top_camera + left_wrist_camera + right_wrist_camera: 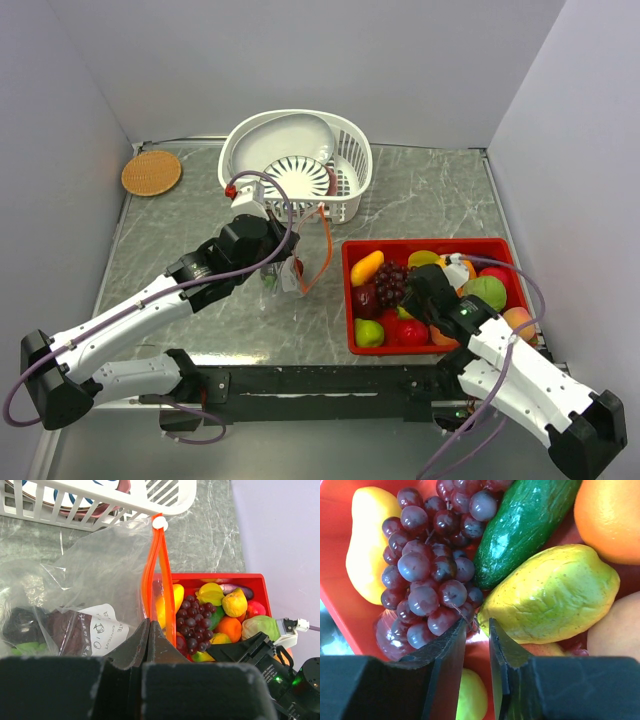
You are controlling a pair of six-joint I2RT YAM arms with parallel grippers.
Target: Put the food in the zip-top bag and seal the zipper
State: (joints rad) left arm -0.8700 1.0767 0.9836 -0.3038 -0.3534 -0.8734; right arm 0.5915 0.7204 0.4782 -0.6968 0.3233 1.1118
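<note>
My left gripper (150,623) is shut on the clear zip-top bag (100,575), just by its orange-red zipper (159,560), and holds the bag up in front of the white basket; in the top view the gripper (285,262) is at mid-table. A white slider (159,523) sits at the zipper's far end. The bag holds a dark item and a printed label. The food lies in the red tray (430,244). My right gripper (476,625) hangs low over it, jaws slightly apart, at the stem end of the purple grapes (427,580), beside a yellow-green fruit (555,595).
A white slotted basket (352,135) with plates stands at the back. A cork coaster (152,172) lies at the back left. A green cucumber (525,525), an orange (610,520) and a yellow fruit (365,550) crowd the grapes. Grey walls close in on three sides.
</note>
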